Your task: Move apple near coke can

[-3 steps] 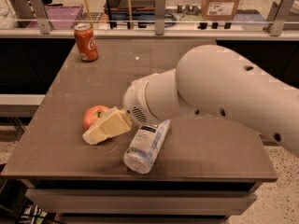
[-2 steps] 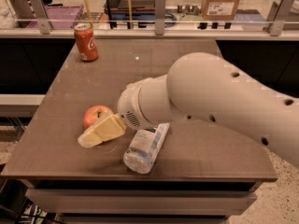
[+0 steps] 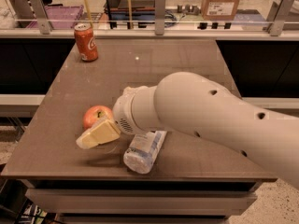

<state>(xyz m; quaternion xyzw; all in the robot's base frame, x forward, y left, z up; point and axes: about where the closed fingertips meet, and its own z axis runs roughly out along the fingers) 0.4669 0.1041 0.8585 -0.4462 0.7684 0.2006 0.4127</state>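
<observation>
The apple [image 3: 95,115], red-orange with a yellowish patch, lies on the dark table [image 3: 177,64] at the front left. My gripper [image 3: 97,133], cream-yellow at the end of the big white arm [image 3: 205,115], sits low at the apple's front side and overlaps its lower edge. I cannot tell whether it touches the apple. The coke can [image 3: 86,42], red-orange with white lettering and a silver top, stands upright at the table's far left corner, well away from the apple.
A clear plastic bottle [image 3: 144,150] with a white label lies on its side near the table's front edge, just right of the gripper. A railing with posts [image 3: 160,13] runs behind the table; a cardboard box [image 3: 222,3] stands beyond it.
The arm has swung a little to the left and the gripper has slid slightly left along the apple's front. The apple, the bottle and the can have not moved.
</observation>
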